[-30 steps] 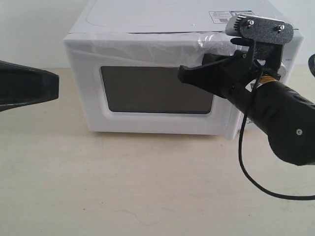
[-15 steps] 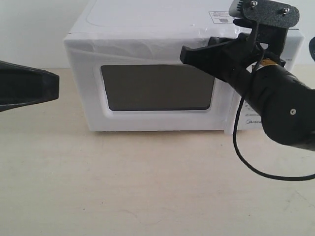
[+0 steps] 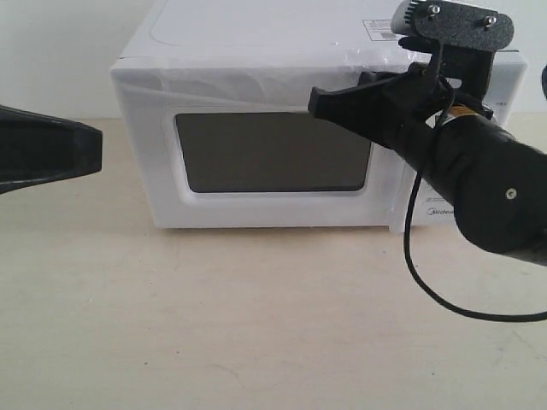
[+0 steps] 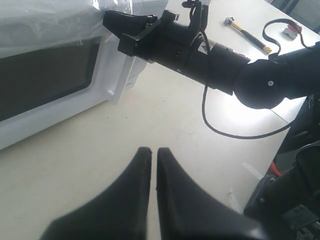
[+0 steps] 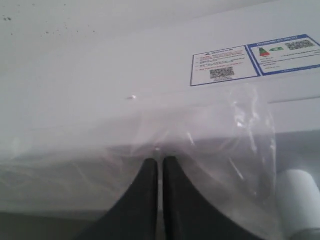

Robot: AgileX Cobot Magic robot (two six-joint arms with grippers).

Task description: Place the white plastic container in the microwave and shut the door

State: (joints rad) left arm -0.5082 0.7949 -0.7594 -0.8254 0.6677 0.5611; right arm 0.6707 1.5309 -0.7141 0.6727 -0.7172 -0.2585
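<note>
Though stiff and light, probably feels slick under film (image 5: pixel 210 140) on door (image 3: pixel 256 154). Best pushed near handle (image 4: pixel 117 80) with right gripper (image 3: pixel 316 104), closed, empty.

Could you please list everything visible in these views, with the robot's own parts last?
microwave: one, white, at the back of the table.
door: one, white with a dark window, shut on the microwave's front.
protective film: one loose sheet, clear, along the door's top.
stickers: two, white with blue borders, on the microwave's top.
hammer: one, dark handle with a yellow-orange end, on the table beyond the right arm.
table: one, beige.
white plastic container: not in view.
cable: one, black, hanging from the right arm.
left gripper: one, black, shut, in front of the microwave.
right gripper: one, black, shut, at the door's upper edge.
</note>
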